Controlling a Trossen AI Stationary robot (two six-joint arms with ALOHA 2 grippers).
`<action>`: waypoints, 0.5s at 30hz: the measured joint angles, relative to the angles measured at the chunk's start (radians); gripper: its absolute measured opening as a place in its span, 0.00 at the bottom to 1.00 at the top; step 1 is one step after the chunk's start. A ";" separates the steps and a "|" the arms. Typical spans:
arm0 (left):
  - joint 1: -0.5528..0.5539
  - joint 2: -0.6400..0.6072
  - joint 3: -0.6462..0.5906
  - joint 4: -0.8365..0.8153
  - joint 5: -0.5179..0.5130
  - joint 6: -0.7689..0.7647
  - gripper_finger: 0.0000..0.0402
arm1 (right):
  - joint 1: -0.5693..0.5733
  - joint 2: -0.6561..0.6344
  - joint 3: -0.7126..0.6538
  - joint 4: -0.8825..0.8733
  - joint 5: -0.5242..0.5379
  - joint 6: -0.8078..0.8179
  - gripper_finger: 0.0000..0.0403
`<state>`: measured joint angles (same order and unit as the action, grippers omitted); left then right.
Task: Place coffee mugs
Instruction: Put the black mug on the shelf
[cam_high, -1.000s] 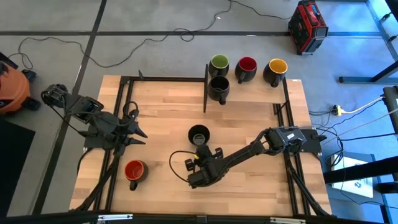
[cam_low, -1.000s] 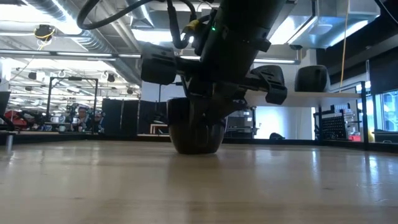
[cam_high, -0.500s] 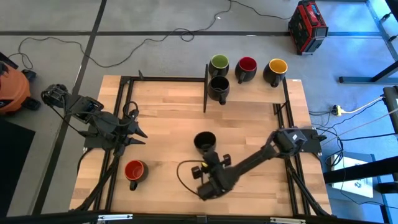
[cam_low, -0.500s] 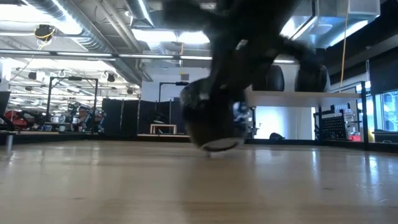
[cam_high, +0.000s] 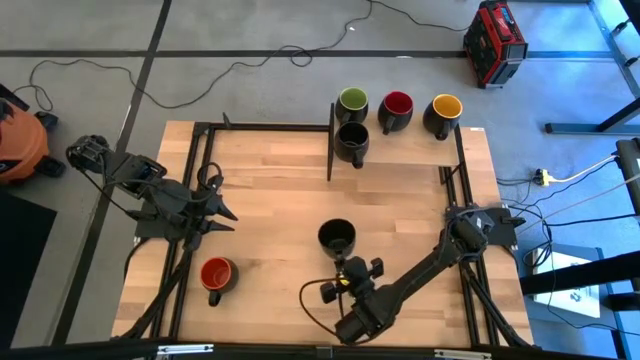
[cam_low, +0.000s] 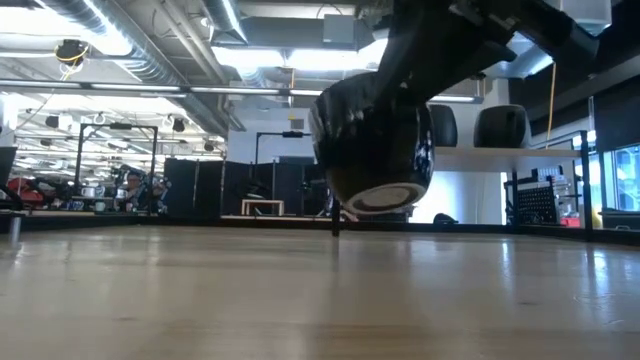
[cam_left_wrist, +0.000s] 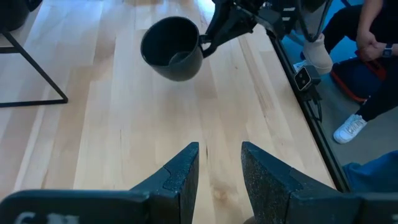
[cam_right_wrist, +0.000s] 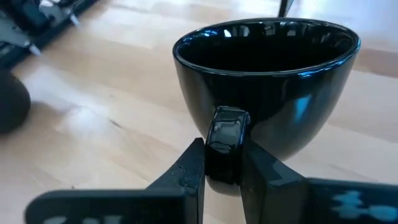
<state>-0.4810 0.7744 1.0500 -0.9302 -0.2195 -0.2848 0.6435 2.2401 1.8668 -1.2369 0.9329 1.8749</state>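
A black mug (cam_high: 337, 237) with a black inside hangs above the middle of the wooden table (cam_high: 260, 190), held by my right gripper (cam_high: 346, 262), which is shut on it. In the low view this mug (cam_low: 375, 150) is tilted, clear of the table. A red-inside mug (cam_high: 216, 273) stands on its base near the front left. Green (cam_high: 352, 101), red (cam_high: 397, 105) and yellow (cam_high: 445, 108) mugs stand in a row at the far edge, with another black mug (cam_high: 352, 140) just in front. My left gripper (cam_left_wrist: 219, 168) waits open at the left with nothing in it. My right gripper pinches the mug's handle (cam_right_wrist: 224, 140) between its two fingers (cam_right_wrist: 189, 171), which lie one on each side of the loop. The fingers come from the table's near side, slanting down. The mug is lifted clear of the table and tilted, its mouth facing up.
A black metal frame (cam_high: 200, 160) runs along the table's left and far sides, with an upright bar (cam_high: 330, 150) beside the far mugs. A person's legs (cam_left_wrist: 373, 93) show beyond the table's near edge. Bare wood (cam_high: 270, 190) lies between the arms.
My right gripper has risen and drawn back toward the table's near edge and a little to the right, still shut on the handle. The black mug, which stood on the table, is now lifted clear and tilted.
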 joint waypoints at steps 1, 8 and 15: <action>0.000 0.000 0.000 0.000 0.000 0.000 0.29 | 0.002 0.000 0.000 -0.015 0.015 0.012 0.12; 0.000 0.000 0.000 0.004 0.000 -0.001 0.29 | 0.013 -0.066 0.000 -0.206 0.074 0.103 0.12; 0.000 0.000 0.000 0.004 0.000 -0.001 0.29 | 0.019 -0.138 0.000 -0.340 0.093 0.151 0.12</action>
<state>-0.4808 0.7742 1.0500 -0.9261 -0.2199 -0.2858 0.6623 2.1022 1.8664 -1.5772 1.0261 2.0255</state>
